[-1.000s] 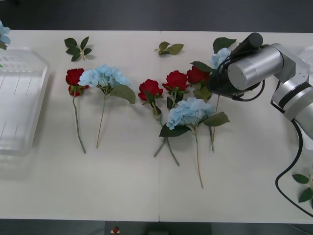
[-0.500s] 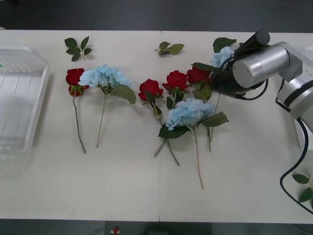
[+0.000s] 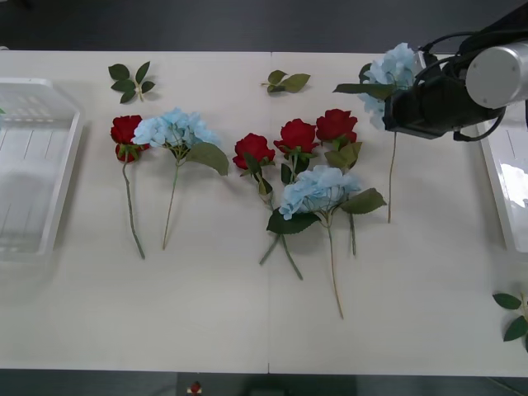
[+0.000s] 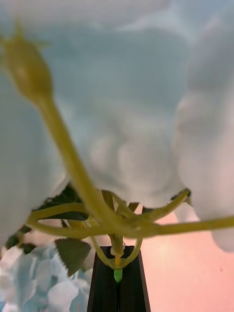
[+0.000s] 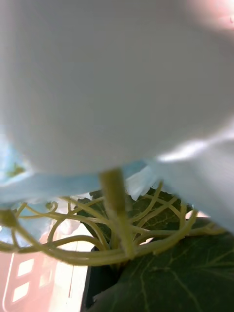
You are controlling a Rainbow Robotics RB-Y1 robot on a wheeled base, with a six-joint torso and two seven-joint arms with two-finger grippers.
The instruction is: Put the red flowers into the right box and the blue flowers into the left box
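The right gripper [image 3: 394, 113] hangs over the far right part of the table [image 3: 206, 305], clamped on a blue flower [image 3: 394, 68] just under its bloom. The bloom sits up beside the black gripper body, and its thin stem dangles toward the tabletop, next to the right box [image 3: 513, 186] at the table's right edge. From the right wrist, the two black fingers [image 4: 105, 287] are pressed together on the green stem, with pale blue petals [image 4: 146, 122] crowding close above.

The left wrist view shows another blue cluster [image 5: 117, 83] bunched against the camera, its stem running down to the dark left gripper [image 5: 105, 287]; I cannot tell whether those fingers grip it.

On the table lie four red flowers: one [image 3: 125, 132] at the left beside a blue flower [image 3: 175, 128], and three [image 3: 297, 136] in a loose row near the middle. A third blue flower [image 3: 318, 188] lies across their stems. The left box [image 3: 33, 165] sits at the table's left edge. Loose leaf sprigs [image 3: 132, 81] lie along the far side and at the near right corner.
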